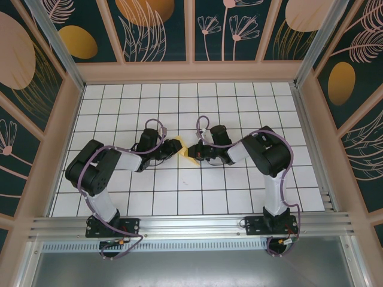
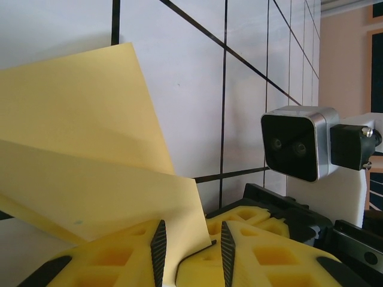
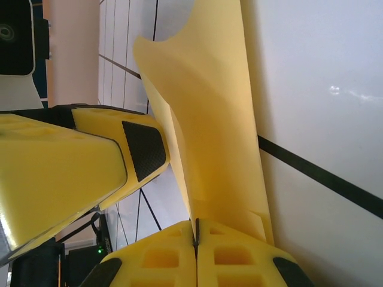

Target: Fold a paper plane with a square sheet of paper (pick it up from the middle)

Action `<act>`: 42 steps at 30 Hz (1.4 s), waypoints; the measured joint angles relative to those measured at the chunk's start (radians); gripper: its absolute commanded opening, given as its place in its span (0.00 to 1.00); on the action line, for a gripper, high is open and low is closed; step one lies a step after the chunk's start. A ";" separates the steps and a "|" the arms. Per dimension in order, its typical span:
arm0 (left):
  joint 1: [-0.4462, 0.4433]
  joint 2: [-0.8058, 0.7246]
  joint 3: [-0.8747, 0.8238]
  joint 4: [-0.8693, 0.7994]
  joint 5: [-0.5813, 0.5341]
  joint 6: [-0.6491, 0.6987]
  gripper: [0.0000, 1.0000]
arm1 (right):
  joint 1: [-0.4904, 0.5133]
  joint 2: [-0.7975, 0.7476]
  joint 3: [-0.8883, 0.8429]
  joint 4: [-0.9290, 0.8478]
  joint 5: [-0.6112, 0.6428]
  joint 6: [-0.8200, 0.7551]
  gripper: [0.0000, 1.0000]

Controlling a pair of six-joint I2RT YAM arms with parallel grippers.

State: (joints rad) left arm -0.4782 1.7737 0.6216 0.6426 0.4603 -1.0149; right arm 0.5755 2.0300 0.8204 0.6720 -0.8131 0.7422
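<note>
Your right gripper [image 3: 195, 232] was pressed fully together on the square sheet of paper [image 3: 209, 119], with the yellow edge running straight down into the seam between its two fingers. Your left gripper [image 2: 192, 248] stood with its jaws apart, and a corner of the sheet hung into the gap between the black pads [image 2: 159, 248]. Whether either pad actually touched the paper could not be told from that view. From above, both grippers met nose to nose near the middle of the gridded table [image 1: 209, 191], with the sheet between them.

On progress, I would judge you were early to midway. The left wrist view showed two layers of yellow, one flap lying over another along a slanted line, so at least one fold looked started. The right wrist view showed the paper bowed rather than pressed flat. Nothing resembled a pointed dart with a centre crease, so the nose folds, the wings and the final creasing looked left to do.

Much was hidden. From above, the gripper heads covered nearly all of the sheet, leaving a sliver of yellow. Both wrist views cut the paper off at the frame edges, so you could not make out its whole outline, the number of folds, or whether any crease was sharp.
</note>
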 measured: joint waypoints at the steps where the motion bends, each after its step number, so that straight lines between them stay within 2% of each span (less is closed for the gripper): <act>1: 0.000 0.003 0.002 0.000 0.000 0.000 0.32 | 0.000 0.000 0.000 0.000 0.000 -0.001 0.05; 12: 0.000 0.015 0.015 -0.004 -0.001 0.000 0.30 | 0.000 0.000 0.011 -0.022 0.000 -0.003 0.09; 19: 0.000 0.017 0.018 -0.018 -0.016 0.000 0.29 | 0.000 -0.001 0.029 -0.045 -0.018 -0.012 0.18; 28: -0.001 0.023 0.024 -0.026 -0.027 0.000 0.27 | 0.000 -0.033 0.031 -0.115 -0.014 -0.084 0.23; 34: -0.001 0.023 0.027 -0.030 -0.031 0.000 0.27 | -0.008 -0.072 0.031 -0.168 0.007 -0.128 0.30; 42: -0.001 0.028 0.028 -0.042 -0.034 0.000 0.27 | -0.019 -0.119 0.028 -0.223 0.036 -0.245 0.32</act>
State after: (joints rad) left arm -0.4789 1.8019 0.6495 0.6010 0.4263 -1.0153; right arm 0.5568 1.9106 0.8482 0.4488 -0.7769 0.4969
